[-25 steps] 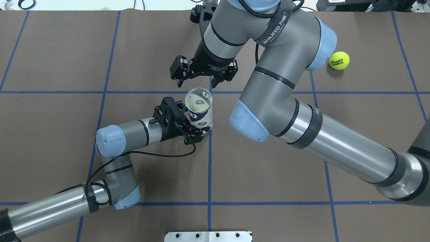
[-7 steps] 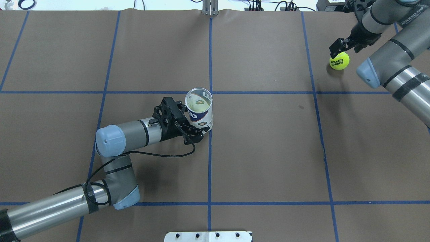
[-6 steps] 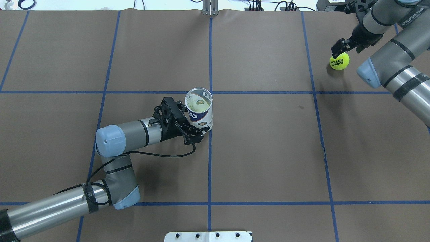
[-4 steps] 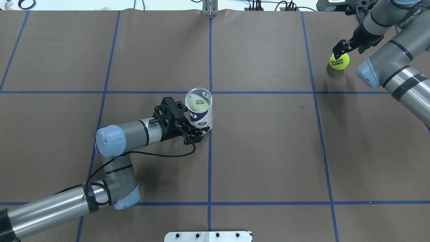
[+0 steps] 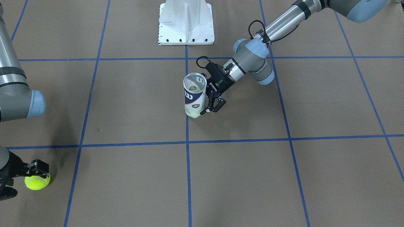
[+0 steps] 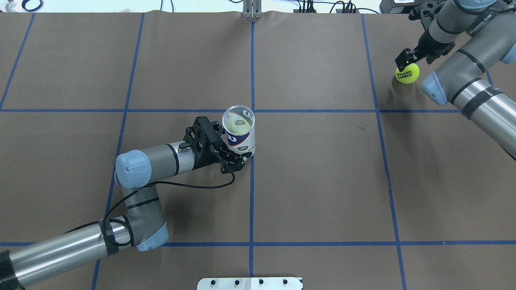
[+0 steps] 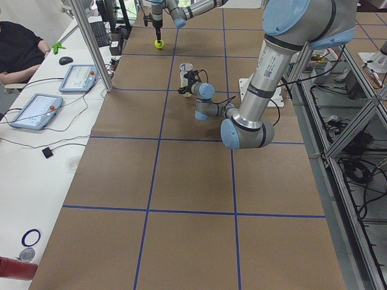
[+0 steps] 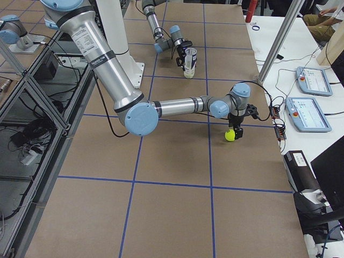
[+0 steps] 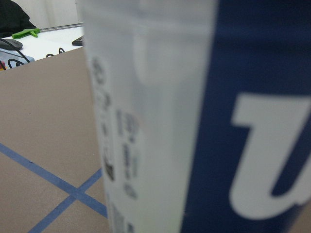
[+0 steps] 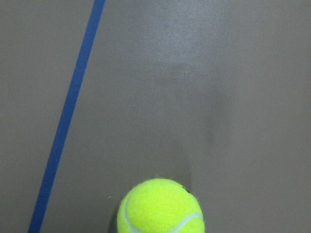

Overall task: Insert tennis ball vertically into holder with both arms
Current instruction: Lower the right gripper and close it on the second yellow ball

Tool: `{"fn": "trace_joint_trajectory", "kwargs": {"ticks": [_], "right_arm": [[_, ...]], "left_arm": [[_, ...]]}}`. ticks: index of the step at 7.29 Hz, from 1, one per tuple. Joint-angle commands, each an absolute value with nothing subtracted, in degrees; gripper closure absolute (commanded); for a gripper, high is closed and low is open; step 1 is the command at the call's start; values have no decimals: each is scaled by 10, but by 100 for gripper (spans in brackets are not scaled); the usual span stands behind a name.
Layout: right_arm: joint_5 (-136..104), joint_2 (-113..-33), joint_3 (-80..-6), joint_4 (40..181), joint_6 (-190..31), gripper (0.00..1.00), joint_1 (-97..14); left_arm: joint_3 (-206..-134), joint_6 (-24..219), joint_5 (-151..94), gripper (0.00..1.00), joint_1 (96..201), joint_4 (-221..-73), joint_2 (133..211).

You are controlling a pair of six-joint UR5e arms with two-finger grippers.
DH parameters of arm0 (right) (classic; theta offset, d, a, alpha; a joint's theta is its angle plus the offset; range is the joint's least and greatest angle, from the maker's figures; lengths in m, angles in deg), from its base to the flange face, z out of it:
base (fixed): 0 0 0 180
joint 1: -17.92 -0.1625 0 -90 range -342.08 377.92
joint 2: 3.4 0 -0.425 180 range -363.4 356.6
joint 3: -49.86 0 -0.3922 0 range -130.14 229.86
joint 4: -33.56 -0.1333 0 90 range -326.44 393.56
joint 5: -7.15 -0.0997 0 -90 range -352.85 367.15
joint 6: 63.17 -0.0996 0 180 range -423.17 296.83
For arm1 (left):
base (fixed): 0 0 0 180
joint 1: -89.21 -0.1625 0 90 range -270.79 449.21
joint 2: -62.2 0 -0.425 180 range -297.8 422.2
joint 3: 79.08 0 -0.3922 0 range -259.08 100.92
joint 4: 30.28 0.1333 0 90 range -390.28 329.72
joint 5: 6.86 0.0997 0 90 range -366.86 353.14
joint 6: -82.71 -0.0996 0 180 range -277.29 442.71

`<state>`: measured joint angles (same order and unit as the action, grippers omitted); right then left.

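Left end effector [image 6: 231, 155] was open beside the holder [image 6: 239, 131], one ball already inside. Right end effector [image 6: 411, 60] hung apart over the tennis ball [image 6: 407, 73], not yet grabbed.

Holder [image 9: 194, 116] label blurred, possibly "W" logo.

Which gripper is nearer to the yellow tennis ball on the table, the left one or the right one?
The right. The right gripper is directly at the tennis ball, its fingers around the ball's top. The left gripper is far away near the table's middle, open beside the upright holder.
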<state>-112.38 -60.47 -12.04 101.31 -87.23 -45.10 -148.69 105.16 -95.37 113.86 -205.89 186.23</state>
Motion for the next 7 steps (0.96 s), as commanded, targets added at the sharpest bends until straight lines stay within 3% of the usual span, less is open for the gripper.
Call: {"fn": "trace_joint_trajectory", "kwargs": {"ticks": [1, 6, 7], "right_arm": [[-1119, -602, -105, 997, -873, 1, -443], [-1109, -593, -95, 994, -874, 2, -430], [-1103, -593, -94, 993, -874, 8, -428]], "left_arm": [[-1487, 1051, -954, 1, 1139, -2059, 1863], [-1487, 1053, -954, 1, 1138, -2056, 1863], [-1487, 1053, -954, 1, 1138, -2055, 1863]]}}
